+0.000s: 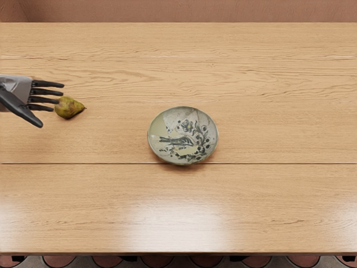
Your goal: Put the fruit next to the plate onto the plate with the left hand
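A small yellow-green pear (69, 106) lies on the wooden table at the left, its narrow end pointing right. My left hand (39, 102) comes in from the left edge and sits just left of the pear, its dark fingers (47, 92) spread and pointing at it, the thumb lower down. The fingertips reach the pear's left side but do not wrap it. A round pale plate (158, 125) with dark floral painting rests near the table's middle, well to the right of the pear. Nothing lies on the plate.
The wooden table (251, 195) stretches wide on all sides, with its front edge near the picture's bottom and a reddish wall behind its far edge.
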You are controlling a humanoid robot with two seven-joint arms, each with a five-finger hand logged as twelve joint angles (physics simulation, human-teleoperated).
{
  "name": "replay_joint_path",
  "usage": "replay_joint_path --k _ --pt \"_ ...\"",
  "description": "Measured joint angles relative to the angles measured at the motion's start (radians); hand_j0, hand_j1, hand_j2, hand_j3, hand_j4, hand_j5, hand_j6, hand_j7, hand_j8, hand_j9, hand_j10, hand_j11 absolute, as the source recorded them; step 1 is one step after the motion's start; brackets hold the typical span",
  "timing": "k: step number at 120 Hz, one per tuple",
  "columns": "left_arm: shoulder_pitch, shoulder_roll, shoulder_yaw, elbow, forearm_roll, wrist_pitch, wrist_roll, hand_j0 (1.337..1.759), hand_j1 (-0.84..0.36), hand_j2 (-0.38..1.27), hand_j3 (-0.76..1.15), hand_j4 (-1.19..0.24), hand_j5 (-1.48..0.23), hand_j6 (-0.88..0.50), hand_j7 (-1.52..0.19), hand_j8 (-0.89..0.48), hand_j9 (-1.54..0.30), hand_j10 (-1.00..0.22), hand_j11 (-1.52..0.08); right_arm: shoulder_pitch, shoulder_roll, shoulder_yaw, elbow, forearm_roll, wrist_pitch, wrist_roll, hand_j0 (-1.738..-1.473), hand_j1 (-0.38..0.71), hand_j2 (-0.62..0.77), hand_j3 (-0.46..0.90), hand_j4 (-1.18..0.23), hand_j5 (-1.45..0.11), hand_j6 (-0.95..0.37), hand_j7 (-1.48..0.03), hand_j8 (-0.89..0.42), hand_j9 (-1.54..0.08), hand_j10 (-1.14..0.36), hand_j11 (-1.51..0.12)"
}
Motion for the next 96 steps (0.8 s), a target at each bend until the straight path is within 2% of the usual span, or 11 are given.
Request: replay_joint_path --k 29,49,66,81,89,96 --pt "-0.02 -0.012 -0.002 0.007 0.025 0.0 0.0 1.658 0.32 0.0 0.0 -0.02 -0.03 -0.02 -0.03 -0.02 -0.03 -0.02 -0.03 0.0 0.0 0.0 0.0 0.0 0.0 0.0 -1.658 -0.32 0.0 0.0 -0.02 -0.03 -0.02 -0.03 -0.02 -0.03 -0.02 -0.03" --pt "-0.057 -0.102 0.0 0.009 0.252 0.011 0.0 1.658 0.32 0.01 0.0 -0.03 -0.04 -0.03 -0.04 -0.03 -0.04 -0.03 -0.04 0.0 0.0 0.0 0.0 0.0 0.0 0.0 -1.658 -0.32 0.0 0.0 -0.02 -0.03 -0.02 -0.03 -0.02 -0.03 -0.02 -0.03" --pt "-0.084 -0.179 0.003 0.006 0.482 0.162 0.0 1.658 0.31 0.01 0.0 -0.03 -0.04 -0.03 -0.04 -0.03 -0.04 -0.03 -0.04 0.0 0.0 0.0 0.0 0.0 0.0 0.0 -1.658 -0.32 0.0 0.0 -0.02 -0.03 -0.02 -0.03 -0.02 -0.03 -0.02 -0.03" --pt "-0.104 -0.21 0.007 0.003 0.592 0.278 0.0 1.658 0.31 0.01 0.0 -0.03 -0.04 -0.04 -0.04 -0.04 -0.04 -0.03 -0.04 0.0 0.0 0.0 0.0 0.0 0.0 0.0 -1.658 -0.32 0.0 0.0 -0.02 -0.03 -0.02 -0.03 -0.02 -0.03 -0.02 -0.03" --pt "-0.106 -0.273 0.042 0.003 0.668 0.379 0.0 1.658 0.31 0.01 0.0 -0.04 -0.04 -0.04 -0.04 -0.04 -0.04 -0.03 -0.04 0.0 0.0 0.0 0.0 0.0 0.0 0.0 -1.658 -0.32 0.0 0.0 -0.02 -0.03 -0.02 -0.03 -0.02 -0.03 -0.02 -0.03" --pt "-0.105 -0.286 0.087 0.003 0.729 0.48 0.0 1.658 0.31 0.01 0.0 -0.04 -0.04 -0.04 -0.04 -0.04 -0.04 -0.04 -0.04 0.0 0.0 0.0 0.0 0.0 0.0 0.0 -1.658 -0.32 0.0 0.0 -0.02 -0.03 -0.02 -0.03 -0.02 -0.03 -0.02 -0.03"
